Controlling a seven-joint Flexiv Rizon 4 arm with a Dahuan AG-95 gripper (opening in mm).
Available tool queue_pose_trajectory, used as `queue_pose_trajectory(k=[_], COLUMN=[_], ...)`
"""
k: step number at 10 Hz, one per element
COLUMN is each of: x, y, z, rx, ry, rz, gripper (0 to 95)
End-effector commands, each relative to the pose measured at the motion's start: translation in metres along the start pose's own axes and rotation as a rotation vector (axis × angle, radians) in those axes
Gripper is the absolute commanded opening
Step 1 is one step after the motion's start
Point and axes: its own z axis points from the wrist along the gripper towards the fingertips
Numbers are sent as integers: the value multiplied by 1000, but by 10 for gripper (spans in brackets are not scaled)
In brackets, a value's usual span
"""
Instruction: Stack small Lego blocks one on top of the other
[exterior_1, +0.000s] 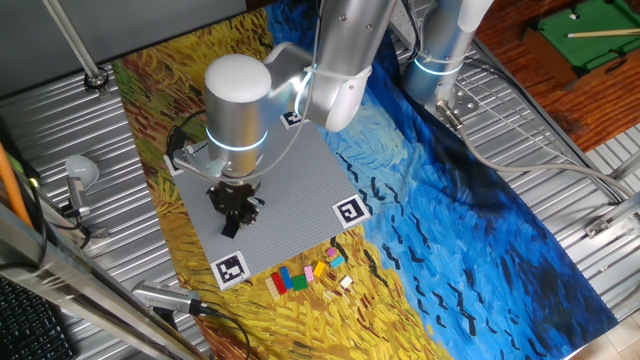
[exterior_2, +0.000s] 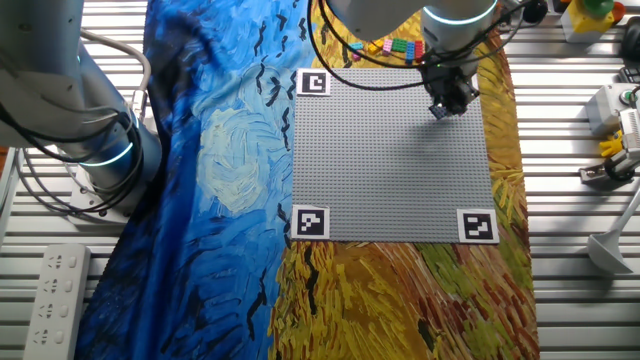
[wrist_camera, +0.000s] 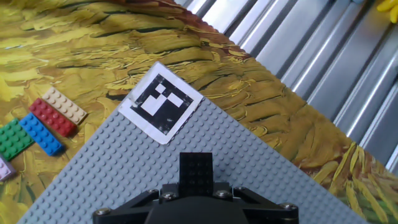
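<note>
My gripper (exterior_1: 233, 212) hangs just above the grey baseplate (exterior_1: 300, 190), near its corner with a black-and-white marker (wrist_camera: 160, 101). It is shut on a flat black Lego block (wrist_camera: 196, 172) that sticks out forward between the fingers. In the hand view, a cream block (wrist_camera: 63, 104), a red block (wrist_camera: 53, 117), a blue block (wrist_camera: 41, 134) and a green block (wrist_camera: 13, 138) lie side by side on the yellow cloth, left of the plate. The same loose blocks (exterior_1: 305, 275) lie just off the plate's front edge, and my gripper (exterior_2: 446, 104) stands a little short of them (exterior_2: 392, 46).
A painted cloth (exterior_1: 480, 230) covers the ribbed metal table (wrist_camera: 323, 56). Markers (exterior_1: 349, 211) sit at the baseplate's corners. A second arm's base (exterior_2: 90, 130) stands at the left of the other fixed view, with a power strip (exterior_2: 55, 295) below it.
</note>
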Motion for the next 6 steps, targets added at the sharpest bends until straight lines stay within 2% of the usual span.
queue_pose_trajectory(k=[1, 4, 6], x=[-1, -1, 1], y=[1, 1, -1], z=[1, 1, -1], rx=[21, 25, 26], ry=[16, 16, 11], rz=[69, 162, 171], gripper=[0, 0, 0])
